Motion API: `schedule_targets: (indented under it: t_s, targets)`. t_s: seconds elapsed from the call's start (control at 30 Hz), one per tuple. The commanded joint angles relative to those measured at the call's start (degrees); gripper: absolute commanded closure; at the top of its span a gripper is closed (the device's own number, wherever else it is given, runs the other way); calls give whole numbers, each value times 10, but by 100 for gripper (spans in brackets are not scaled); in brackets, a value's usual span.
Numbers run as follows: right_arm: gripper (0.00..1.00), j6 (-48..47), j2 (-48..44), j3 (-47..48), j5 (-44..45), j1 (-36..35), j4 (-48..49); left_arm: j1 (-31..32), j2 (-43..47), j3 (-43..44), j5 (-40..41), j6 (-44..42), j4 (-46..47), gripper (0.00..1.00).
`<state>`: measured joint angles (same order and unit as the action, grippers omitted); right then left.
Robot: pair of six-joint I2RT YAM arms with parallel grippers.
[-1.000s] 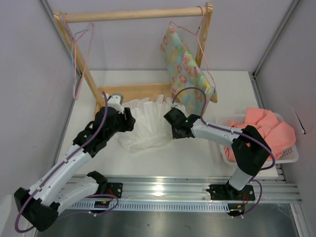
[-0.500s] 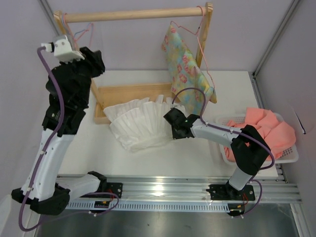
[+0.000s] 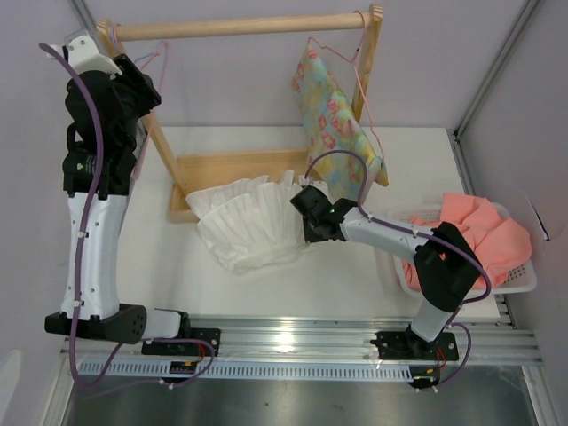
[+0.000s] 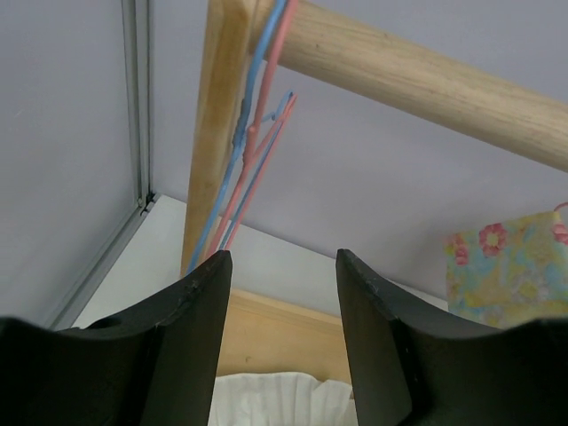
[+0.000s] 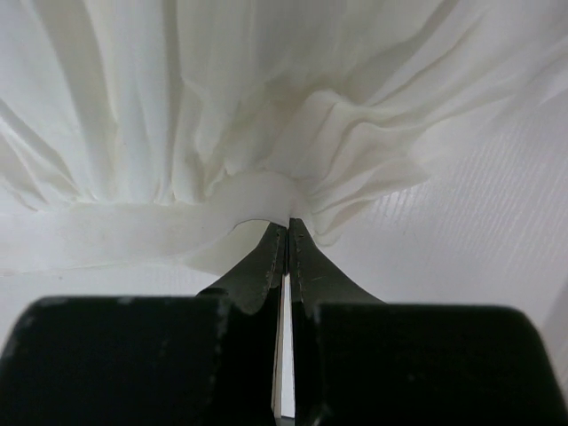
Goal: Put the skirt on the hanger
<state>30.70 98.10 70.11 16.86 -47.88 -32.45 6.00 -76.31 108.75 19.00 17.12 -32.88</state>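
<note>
The pale wooden clothes rack (image 3: 240, 25) stands at the far side, with the thin pink wire hanger (image 4: 275, 67) on its left end beside a light blue wire hanger (image 4: 269, 44). The white pleated skirt (image 3: 248, 222) lies flat just near of the rack base. Our right gripper (image 5: 286, 235) is pinched tight on its waistband. The left gripper (image 4: 284, 266) is up by the hangers, half open and empty. We reckon we're fetching the hanger, and next we need to catch the pink wire only.
</note>
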Motion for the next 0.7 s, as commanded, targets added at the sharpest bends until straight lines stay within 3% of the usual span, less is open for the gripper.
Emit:
schedule_targets:
  t_s: [0.0,0.2,0.67]
  targets:
    - [100,-13,11,31,-8,0,7,-25,-1,38,-65,16,-19,43]
    - [100,-13,17,35,-14,2,11,-43,-24,69,-128,22,-38,44]
    - [100,-15,12,27,-17,6,13,-44,-43,68,-79,6,-64,44]
